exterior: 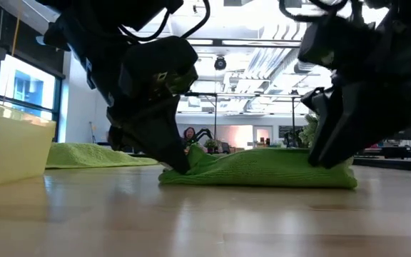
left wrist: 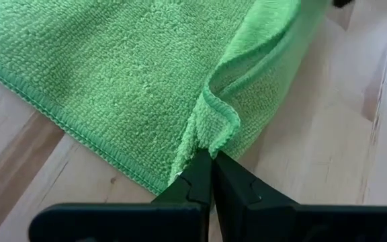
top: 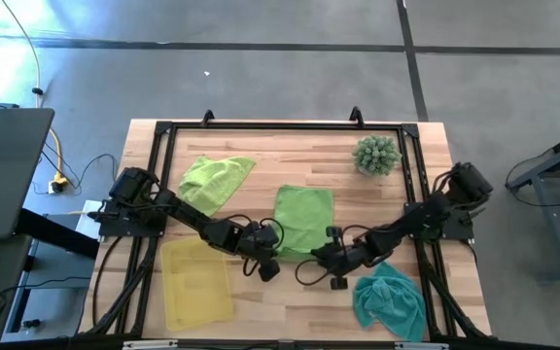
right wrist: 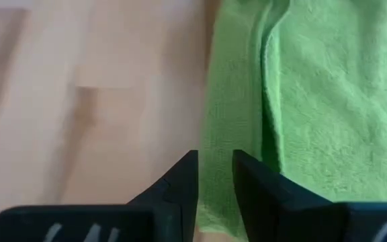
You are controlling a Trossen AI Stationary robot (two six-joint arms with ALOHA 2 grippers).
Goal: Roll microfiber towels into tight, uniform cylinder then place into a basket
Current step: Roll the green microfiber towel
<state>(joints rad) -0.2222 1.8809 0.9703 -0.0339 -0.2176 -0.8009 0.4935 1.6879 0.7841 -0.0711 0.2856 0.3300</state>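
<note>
Both grippers meet at the near edge of the center lime towel [top: 304, 220]: left gripper [top: 268, 266], right gripper [top: 331, 259]. Yellow basket [top: 196, 283] sits left, teal towel [top: 389, 298] right.

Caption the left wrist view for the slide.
Left gripper jaws shut, pinching the near corner of the flat lime green towel on the wooden table.
</note>
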